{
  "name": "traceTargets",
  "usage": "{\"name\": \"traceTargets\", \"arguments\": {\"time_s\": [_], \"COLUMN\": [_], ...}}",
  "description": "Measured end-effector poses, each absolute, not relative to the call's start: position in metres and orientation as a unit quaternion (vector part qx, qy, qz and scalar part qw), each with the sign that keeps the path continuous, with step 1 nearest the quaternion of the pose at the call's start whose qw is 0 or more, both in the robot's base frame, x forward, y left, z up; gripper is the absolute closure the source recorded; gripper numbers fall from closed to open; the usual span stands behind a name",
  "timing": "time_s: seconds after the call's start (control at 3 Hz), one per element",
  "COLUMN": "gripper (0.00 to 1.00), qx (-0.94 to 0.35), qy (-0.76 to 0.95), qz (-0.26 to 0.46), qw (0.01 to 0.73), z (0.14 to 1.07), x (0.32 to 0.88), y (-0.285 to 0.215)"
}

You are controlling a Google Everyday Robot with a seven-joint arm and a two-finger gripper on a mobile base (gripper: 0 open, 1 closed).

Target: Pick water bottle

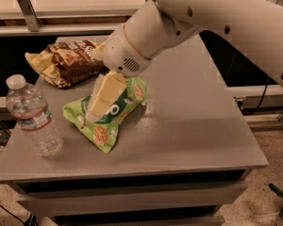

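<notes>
The bottle (33, 119) stands upright near the front-left corner of the counter (193, 126), close to the left edge and apart from everything else. It is small, clear and ribbed, with a white screw cap and a white label that carries a red and green band around the middle. It looks mostly full, though the water level is hard to read through the clear plastic.

If it is that full, it should have some weight for its size. The thin walls will probably dent under a hard squeeze. Being tall and narrow, it would tip from a sideways knock. The smooth plastic may slip, but the ribs should give some purchase. The best hold is likely around the body at the label or just below it, taken from the side. The cap and the tapering shoulder are poorer places to grip.

Behind it, toward the back-left corner, lies a brown bag (66, 62). A green bag (108, 121) lies just right of the bottle, nearer the middle of the counter.

The gripper (98, 106) hangs over the green bag, pointing down and left, well short of the bottle. I cannot tell how far open it is, and nothing is visibly held in it. The white arm (188, 18) runs back over the right half of the counter.
</notes>
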State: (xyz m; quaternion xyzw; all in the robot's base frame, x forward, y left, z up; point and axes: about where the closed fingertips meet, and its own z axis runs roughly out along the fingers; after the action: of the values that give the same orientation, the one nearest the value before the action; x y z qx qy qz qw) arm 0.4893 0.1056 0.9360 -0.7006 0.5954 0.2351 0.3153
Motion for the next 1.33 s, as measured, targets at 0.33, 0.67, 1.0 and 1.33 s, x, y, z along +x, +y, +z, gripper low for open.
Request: {"name": "traceTargets", "arguments": {"time_s": [0.33,0.67,1.0,1.33], "gripper": [0.00,0.00,0.00,0.17], "qx": [-0.703,-0.706,-0.712,-0.718], "qy": [0.567,0.539,0.520,0.502], "qz": [0.281,0.323,0.353,0.377], "qw": [0.325,0.326,0.314,0.299], "z": [0.942,0.947,0.941,0.932], "x": [0.475,0.455,0.436,0.418], "y": [0.140,0.166,0.182,0.195]}}
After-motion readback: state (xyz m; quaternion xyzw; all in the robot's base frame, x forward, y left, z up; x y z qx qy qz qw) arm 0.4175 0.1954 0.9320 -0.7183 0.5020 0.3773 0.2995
